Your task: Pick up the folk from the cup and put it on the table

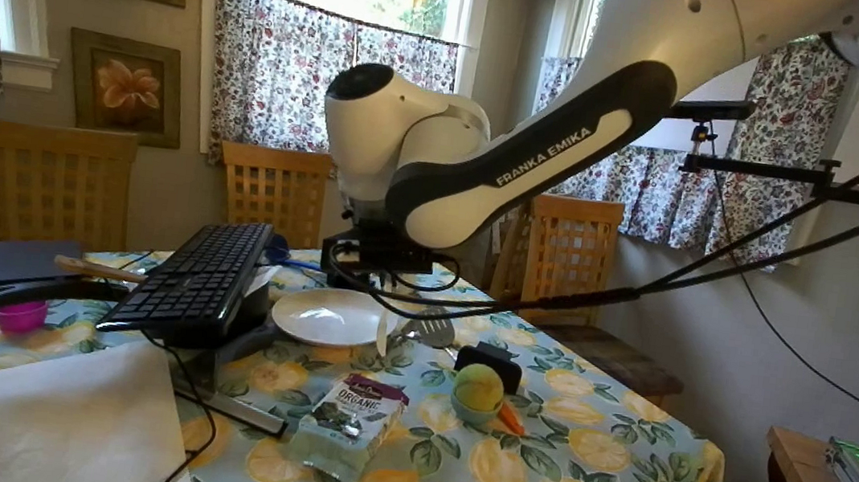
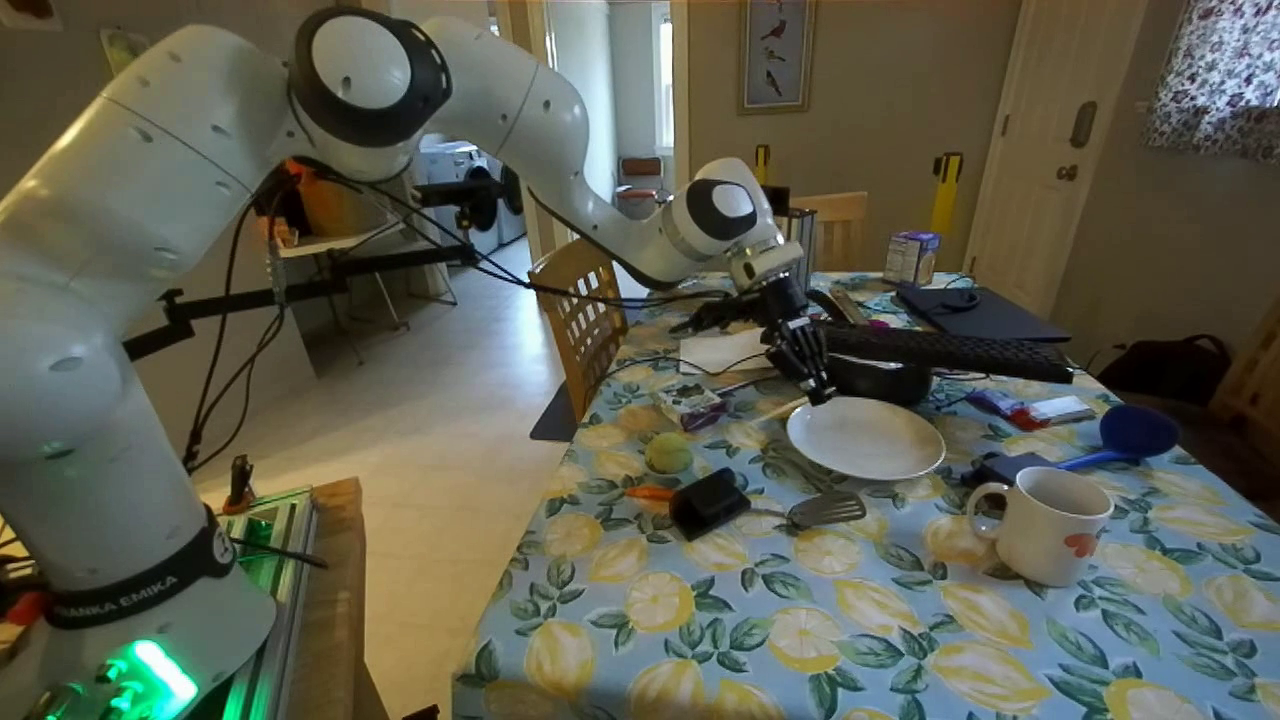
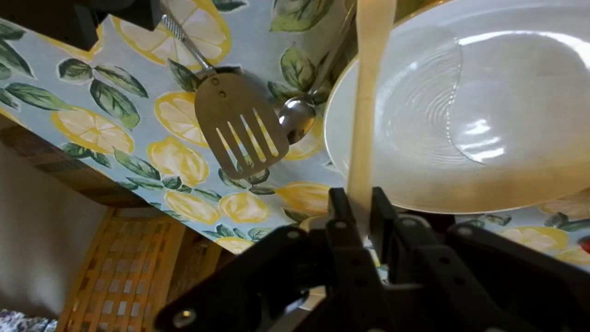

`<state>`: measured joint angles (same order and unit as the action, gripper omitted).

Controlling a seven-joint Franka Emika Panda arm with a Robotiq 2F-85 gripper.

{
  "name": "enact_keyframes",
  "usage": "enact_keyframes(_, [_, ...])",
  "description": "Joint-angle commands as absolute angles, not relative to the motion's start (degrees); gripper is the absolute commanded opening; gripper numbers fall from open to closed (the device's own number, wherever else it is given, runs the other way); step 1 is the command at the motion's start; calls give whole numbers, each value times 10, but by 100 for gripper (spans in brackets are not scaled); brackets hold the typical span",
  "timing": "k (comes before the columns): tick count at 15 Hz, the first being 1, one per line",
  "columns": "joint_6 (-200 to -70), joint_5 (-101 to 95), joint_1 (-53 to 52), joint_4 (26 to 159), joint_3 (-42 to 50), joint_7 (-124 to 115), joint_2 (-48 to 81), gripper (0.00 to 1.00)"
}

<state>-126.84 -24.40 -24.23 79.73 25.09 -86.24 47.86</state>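
The folk appears to be the long pale wooden utensil (image 3: 366, 92) that runs up the wrist view; its far end is cut off there, so I cannot make out tines. My gripper (image 3: 359, 203) is shut on it, one black finger on either side. In an exterior view the utensil (image 1: 385, 329) slants down from the gripper by the plate; contact with the table cannot be told. A white cup (image 2: 1042, 528) with a handle and a red heart stands upright on the table (image 2: 800, 650), apart from the gripper. Nothing pokes above its rim. Lemon-print cloth covers the table.
A white plate (image 3: 461, 106) lies just below the gripper. Beside it are a slotted spatula (image 3: 237, 122) and a metal spoon (image 3: 297, 117). A black keyboard (image 2: 940, 352) rests over a dark pot. The blue ladle (image 2: 1138, 432) and snack bag (image 1: 352, 426) lie farther out.
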Motion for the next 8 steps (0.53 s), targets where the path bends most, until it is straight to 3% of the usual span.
enact_keyframes(1, [-1297, -310, -269, 925, 226, -925, 379, 4])
enact_keyframes(8, [-1252, -372, -263, 1106, 173, -1089, 279, 4])
